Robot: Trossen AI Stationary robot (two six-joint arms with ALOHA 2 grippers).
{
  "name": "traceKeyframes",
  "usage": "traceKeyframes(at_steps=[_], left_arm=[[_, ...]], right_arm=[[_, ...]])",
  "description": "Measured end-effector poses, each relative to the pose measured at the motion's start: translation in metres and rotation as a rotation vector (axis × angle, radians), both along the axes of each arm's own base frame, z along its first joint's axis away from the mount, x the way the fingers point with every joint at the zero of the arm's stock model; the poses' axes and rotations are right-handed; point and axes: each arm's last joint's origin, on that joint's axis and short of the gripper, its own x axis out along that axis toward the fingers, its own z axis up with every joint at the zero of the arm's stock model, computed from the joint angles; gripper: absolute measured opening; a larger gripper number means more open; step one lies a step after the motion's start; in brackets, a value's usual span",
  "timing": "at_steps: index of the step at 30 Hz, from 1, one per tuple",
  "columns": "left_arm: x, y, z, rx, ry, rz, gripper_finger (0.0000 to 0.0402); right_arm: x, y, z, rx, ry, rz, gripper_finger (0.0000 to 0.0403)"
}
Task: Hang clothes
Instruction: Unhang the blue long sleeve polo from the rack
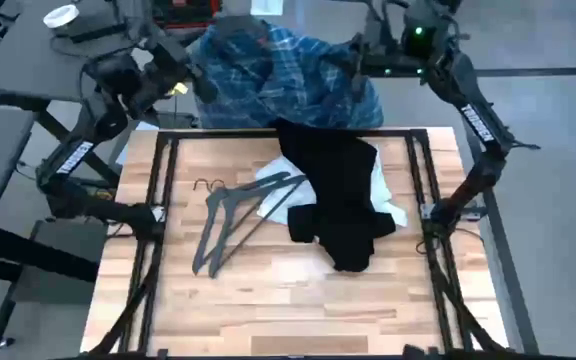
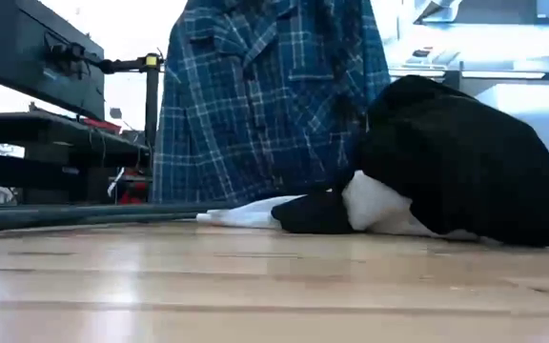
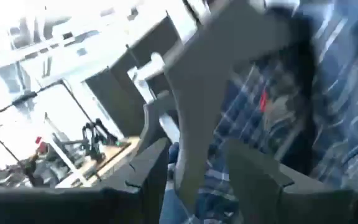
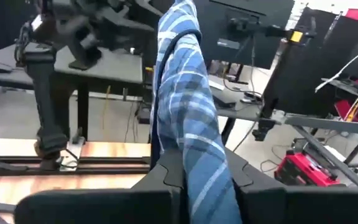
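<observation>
Above the table's far edge, the right point(image 1: 356, 72) gripper pinches the plaid shirt point(image 1: 288, 80), the left part open at it, apparently spreading it for a hanger point(image 1: 238, 215).

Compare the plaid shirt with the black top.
The plaid shirt is blue-and-white checked; the black top is plain. The plaid shirt hangs lifted at the table's far edge, the right gripper shut on it and the left gripper at it; the black top lies heaped on the table, held by nothing. Both are limp cloth.
</observation>
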Motion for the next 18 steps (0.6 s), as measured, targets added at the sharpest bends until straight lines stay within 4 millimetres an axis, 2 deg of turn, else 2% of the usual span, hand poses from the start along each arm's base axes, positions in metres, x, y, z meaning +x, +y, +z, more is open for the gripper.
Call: traceKeyframes(at_steps=[5,9,13,15,18], left_arm=[[0.011,0.011,-0.008,0.013,0.078,0.124,0.0142],[0.013,0.012,-0.006,0.023,0.058,0.135,0.0142],[0.011,0.010,-0.005,0.007,0.030,0.129,0.0135],[0.008,0.008,-0.004,0.002,0.023,0.128,0.0118],[0.002,0.005,-0.003,0.007,0.035,0.136,0.0065]], right_arm=[[0.010,0.016,0.000,-0.001,0.002,0.016,0.0023],[0.014,0.023,-0.003,0.018,0.024,-0.001,0.0023],[0.015,0.027,-0.007,0.100,0.046,-0.002,0.0063],[0.015,0.027,-0.009,0.130,0.060,-0.005,0.0087],[0.014,0.027,-0.012,0.152,0.086,-0.010,0.0111]])
